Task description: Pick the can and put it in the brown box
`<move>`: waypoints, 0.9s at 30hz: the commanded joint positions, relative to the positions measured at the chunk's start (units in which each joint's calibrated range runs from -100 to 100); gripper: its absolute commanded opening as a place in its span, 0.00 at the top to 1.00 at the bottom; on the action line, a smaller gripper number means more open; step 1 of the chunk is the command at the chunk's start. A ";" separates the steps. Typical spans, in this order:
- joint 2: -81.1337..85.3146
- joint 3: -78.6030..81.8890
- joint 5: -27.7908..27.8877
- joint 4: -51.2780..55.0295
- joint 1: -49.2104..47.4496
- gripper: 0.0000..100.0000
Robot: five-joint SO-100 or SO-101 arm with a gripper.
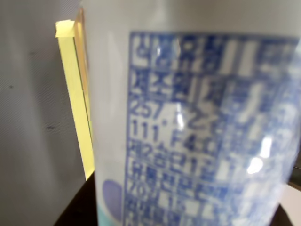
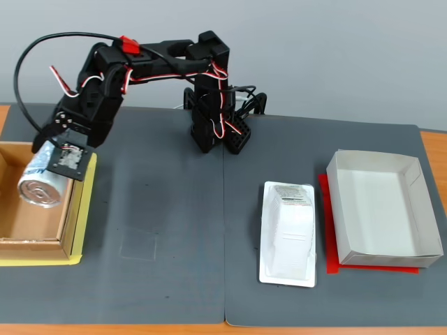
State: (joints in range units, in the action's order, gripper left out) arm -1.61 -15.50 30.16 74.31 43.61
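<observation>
Filling wrist view, can [image 1: 197, 127], fixed view adds brown box [image 2: 42, 237] beneath

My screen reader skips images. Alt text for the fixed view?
A black robot arm's gripper holds a white can over a brown box at the left; a white tray package and white paper box sit right.
</observation>
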 commanded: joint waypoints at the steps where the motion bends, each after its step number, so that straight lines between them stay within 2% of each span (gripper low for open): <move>1: -2.25 -5.58 1.21 -0.85 1.23 0.88; 7: -5.64 -5.94 4.86 -0.93 2.94 0.88; 21: -16.73 -20.88 5.12 -5.10 5.30 0.88; 27: -20.46 -23.50 7.31 -5.18 5.87 0.88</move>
State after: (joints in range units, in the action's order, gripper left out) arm -21.30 -35.09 37.00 70.16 48.93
